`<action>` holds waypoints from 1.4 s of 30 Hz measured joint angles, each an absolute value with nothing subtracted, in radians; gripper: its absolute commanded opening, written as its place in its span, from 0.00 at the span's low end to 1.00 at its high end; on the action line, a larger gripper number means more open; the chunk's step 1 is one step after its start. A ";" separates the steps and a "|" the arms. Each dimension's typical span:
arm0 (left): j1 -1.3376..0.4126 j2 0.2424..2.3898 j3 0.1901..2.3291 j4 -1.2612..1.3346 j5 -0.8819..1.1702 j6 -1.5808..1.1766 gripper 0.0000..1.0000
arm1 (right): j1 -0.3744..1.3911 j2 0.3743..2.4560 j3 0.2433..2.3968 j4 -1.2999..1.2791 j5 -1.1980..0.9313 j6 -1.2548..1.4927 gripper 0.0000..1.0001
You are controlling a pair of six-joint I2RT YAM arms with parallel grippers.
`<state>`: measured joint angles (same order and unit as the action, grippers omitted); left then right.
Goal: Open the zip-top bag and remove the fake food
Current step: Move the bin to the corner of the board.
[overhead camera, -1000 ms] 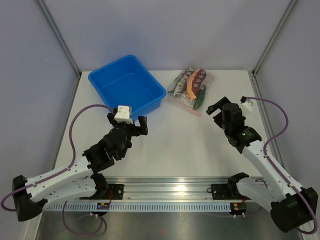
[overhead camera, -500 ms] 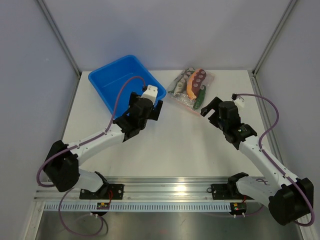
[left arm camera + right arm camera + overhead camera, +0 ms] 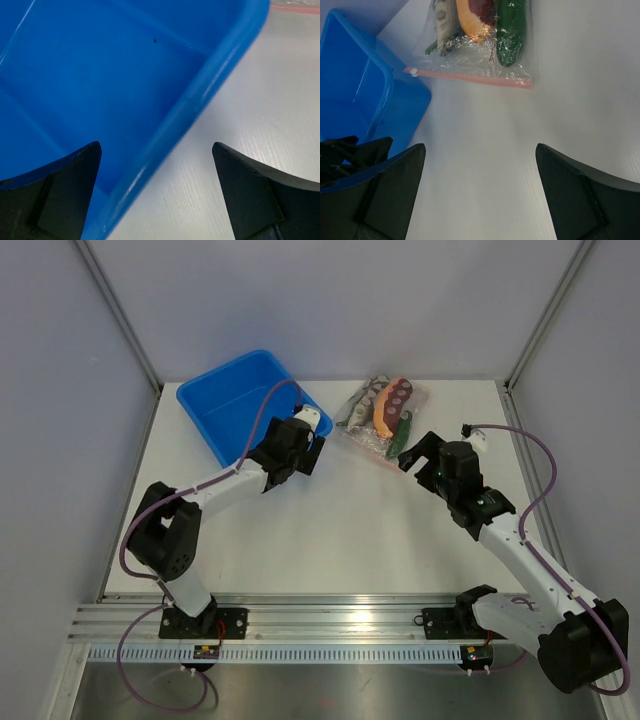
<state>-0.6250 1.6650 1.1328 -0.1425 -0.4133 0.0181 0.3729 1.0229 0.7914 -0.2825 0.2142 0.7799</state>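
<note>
Looking across from the near edge of the counter (image 3: 350, 530), I saw both arms reaching away from their bases toward the far side. The left fingers (image 3: 308, 458) were spread wide and held nothing. They hovered at the nearer right-hand corner of the blue bin (image 3: 215, 400), and from the left wrist view the bin's rim ran between them, with one finger over the blue inside and the other over the white counter beside it. I could not tell whether either finger touched the plastic. Across the gap, the right fingers (image 3: 416, 450) were likewise spread as wide as they would go and held nothing. They hung over bare counter and pointed at the zip-top bag (image 3: 372, 430), which lay just ahead of them and apart from them. The bag rested flat on the counter near the far edge, to the right of the bin and clear of it. Its pinkish zip strip (image 3: 470, 77) lay along the edge nearest the right fingers and looked shut. The fake food (image 3: 386, 410) was inside the bag, showing through the clear plastic: an orange-tan piece with dark red spots (image 3: 470, 20), a green vegetable (image 3: 510, 25) beside it, and something grey (image 3: 442, 25) on the bin's side.
</note>
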 measured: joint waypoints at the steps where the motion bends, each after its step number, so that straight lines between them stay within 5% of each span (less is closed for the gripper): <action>1: -0.613 1.678 1.144 -0.145 -0.410 0.015 0.87 | 0.373 1.023 0.791 -0.281 0.214 0.780 0.99; 6: -0.562 1.708 1.169 -0.177 -0.384 -0.020 0.52 | 0.373 1.023 0.791 -0.279 0.213 0.779 1.00; 16: -0.519 1.654 1.125 -0.213 -0.399 -0.104 0.45 | 0.373 1.033 0.790 -0.259 0.192 0.780 0.99; 19: -0.476 1.607 1.087 -0.228 -0.386 -0.141 0.57 | 0.373 1.051 0.790 -0.250 0.188 0.780 0.99; 22: -0.435 1.554 1.045 -0.236 -0.382 -0.199 0.80 | 0.373 1.077 0.790 -0.243 0.178 0.779 1.00; 27: -0.429 1.511 1.039 -0.231 -0.352 -0.225 0.93 | 0.373 1.113 0.787 -0.221 0.153 0.773 0.99; 42: -0.524 1.254 1.021 -0.236 -0.278 -0.243 0.99 | 0.373 1.229 0.719 -0.068 0.105 0.868 1.00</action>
